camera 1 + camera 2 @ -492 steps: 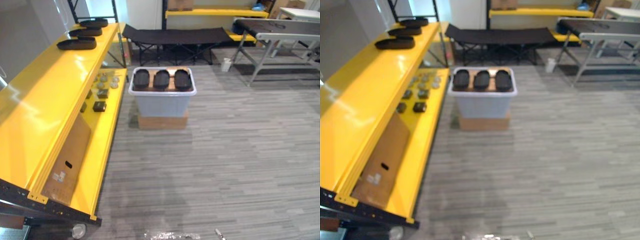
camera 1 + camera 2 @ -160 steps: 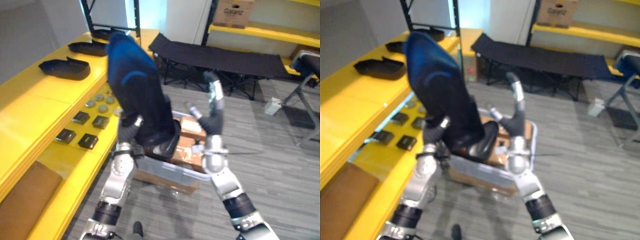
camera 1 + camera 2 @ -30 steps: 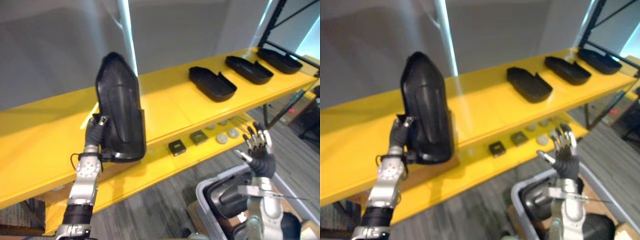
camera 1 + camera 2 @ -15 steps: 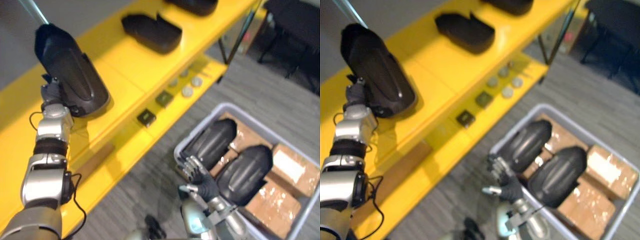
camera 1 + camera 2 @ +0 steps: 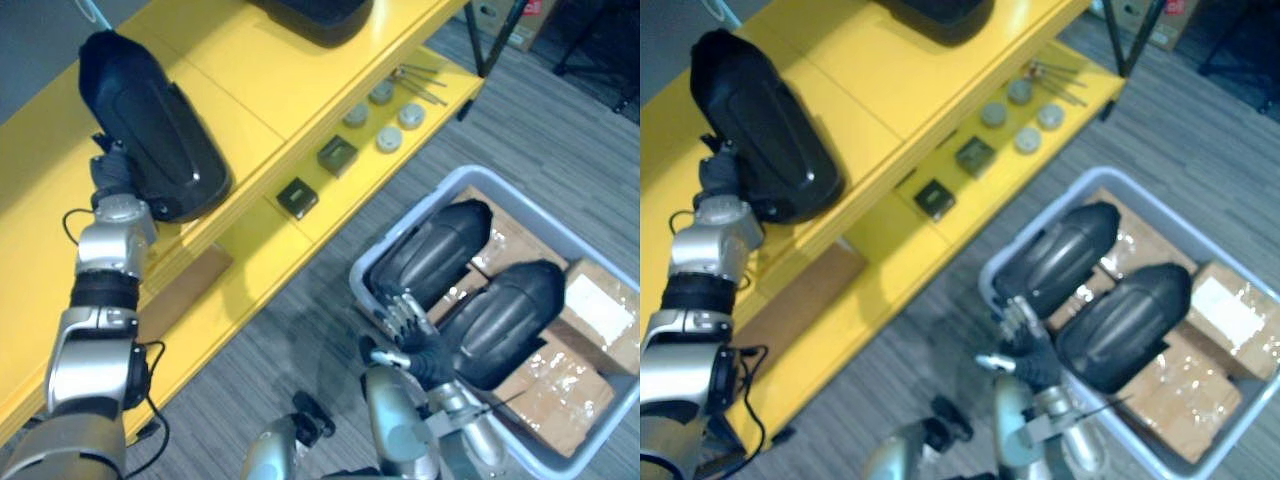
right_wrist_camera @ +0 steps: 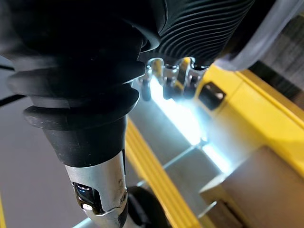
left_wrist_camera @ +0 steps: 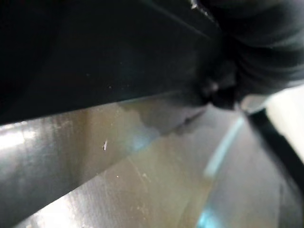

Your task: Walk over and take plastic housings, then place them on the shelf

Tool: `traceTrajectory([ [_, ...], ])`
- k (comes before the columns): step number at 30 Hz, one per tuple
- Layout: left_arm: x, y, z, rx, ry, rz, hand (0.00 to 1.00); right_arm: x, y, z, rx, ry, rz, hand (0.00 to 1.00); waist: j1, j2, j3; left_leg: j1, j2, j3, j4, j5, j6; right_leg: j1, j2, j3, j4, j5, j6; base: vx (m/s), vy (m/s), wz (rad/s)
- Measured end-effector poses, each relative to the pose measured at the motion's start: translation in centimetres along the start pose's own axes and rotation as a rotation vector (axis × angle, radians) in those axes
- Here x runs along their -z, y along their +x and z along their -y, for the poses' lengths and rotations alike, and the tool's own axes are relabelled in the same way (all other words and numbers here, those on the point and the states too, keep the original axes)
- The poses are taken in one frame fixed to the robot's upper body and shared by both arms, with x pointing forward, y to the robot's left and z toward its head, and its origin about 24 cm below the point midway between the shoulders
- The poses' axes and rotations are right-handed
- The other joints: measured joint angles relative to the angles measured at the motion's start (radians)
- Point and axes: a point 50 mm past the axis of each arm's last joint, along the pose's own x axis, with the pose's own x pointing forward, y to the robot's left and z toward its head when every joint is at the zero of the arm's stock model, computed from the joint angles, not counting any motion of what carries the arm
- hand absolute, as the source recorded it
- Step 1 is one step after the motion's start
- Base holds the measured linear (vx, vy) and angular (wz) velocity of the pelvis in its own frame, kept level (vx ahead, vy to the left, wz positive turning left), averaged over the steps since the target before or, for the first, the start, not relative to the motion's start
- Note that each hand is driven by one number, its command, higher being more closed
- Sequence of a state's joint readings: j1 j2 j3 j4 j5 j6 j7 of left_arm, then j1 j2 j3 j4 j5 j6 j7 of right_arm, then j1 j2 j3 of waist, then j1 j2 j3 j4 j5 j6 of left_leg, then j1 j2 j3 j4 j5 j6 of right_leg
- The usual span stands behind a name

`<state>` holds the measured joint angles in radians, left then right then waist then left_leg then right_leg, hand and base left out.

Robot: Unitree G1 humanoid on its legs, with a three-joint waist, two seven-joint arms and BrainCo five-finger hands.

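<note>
**One housing at the shelf, two left in the bin**

Left eye view: the left hand (image 5: 112,178) holds a housing (image 5: 150,120) tilted over the yellow shelf (image 5: 250,85), not yet released. A second housing (image 5: 318,8) lies further along. Two housings (image 5: 432,252) wait in the bin (image 5: 402,220), with the right hand (image 5: 405,322) beside them, fingers straight and apart.

Left wrist view: dark plastic close up; the fingers seem clamped on its edge.

Right wrist view: fingers (image 6: 168,80) spread, holding nothing.
</note>
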<state>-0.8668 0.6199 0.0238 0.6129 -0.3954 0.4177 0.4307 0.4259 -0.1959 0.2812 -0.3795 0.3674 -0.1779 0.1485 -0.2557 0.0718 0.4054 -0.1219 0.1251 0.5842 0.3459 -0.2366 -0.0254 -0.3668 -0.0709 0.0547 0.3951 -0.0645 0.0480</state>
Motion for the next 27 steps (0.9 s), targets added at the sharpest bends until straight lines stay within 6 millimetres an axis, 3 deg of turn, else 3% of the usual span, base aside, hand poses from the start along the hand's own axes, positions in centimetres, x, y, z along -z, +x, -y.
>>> traceTrajectory([
  [5, 0.5, 0.0, 0.2, 0.089, 0.008, -0.009, 0.0, -0.1, -0.1, -0.1, -0.007, -0.003, 0.007, 0.0, 0.022, 0.004, -0.002, 0.016, 0.0, 0.003, -0.009, 0.01, -0.003, 0.014, -0.001, -0.008, -0.001, -0.003, -0.003, 0.01, -0.008, 0.04],
  [12, 2.6, 0.0, 0.3, 0.166, 0.001, -0.084, 0.0, 1.0, -0.6, 0.6, 0.017, -0.009, -0.046, 0.0, 0.015, 0.037, -0.024, 0.044, -0.019, -0.024, -0.058, 0.032, -0.005, 0.046, -0.016, -0.037, -0.023, -0.005, -0.002, 0.01, -0.01, 0.09],
  [15, 3.8, 0.1, 0.0, 0.164, -0.01, -0.128, 0.0, 1.1, -0.8, 1.1, 0.032, -0.022, -0.06, 0.0, 0.014, 0.046, -0.036, 0.052, -0.02, -0.029, -0.065, 0.032, -0.007, 0.057, -0.016, -0.042, -0.038, -0.005, -0.002, 0.01, -0.004, 0.03],
  [22, 4.3, 0.8, -2.3, 0.092, 0.075, -0.141, 0.0, 2.5, -1.2, 1.7, 0.053, -0.018, -0.117, 0.0, -0.002, 0.048, -0.055, 0.071, -0.033, -0.053, -0.11, 0.057, -0.008, 0.089, -0.017, -0.059, -0.078, 0.005, 0.003, 0.03, -0.003, 0.07],
  [25, 3.4, 1.1, -3.5, 0.038, 0.116, -0.098, 0.0, 2.6, -1.2, 1.8, 0.069, -0.015, -0.117, 0.0, -0.001, 0.046, -0.094, 0.073, -0.037, -0.062, -0.13, 0.074, -0.005, 0.102, -0.017, -0.07, -0.102, 0.012, 0.004, 0.08, -0.007, 0.11],
  [27, 1.3, 1.4, -4.1, -0.005, 0.127, -0.017, 0.0, 2.8, -1.3, 1.9, 0.092, -0.013, -0.103, 0.0, 0.001, 0.042, -0.111, 0.099, -0.037, -0.086, -0.146, 0.079, -0.007, 0.15, -0.017, -0.087, -0.133, 0.014, 0.004, 0.07, 0.005, 0.2],
])
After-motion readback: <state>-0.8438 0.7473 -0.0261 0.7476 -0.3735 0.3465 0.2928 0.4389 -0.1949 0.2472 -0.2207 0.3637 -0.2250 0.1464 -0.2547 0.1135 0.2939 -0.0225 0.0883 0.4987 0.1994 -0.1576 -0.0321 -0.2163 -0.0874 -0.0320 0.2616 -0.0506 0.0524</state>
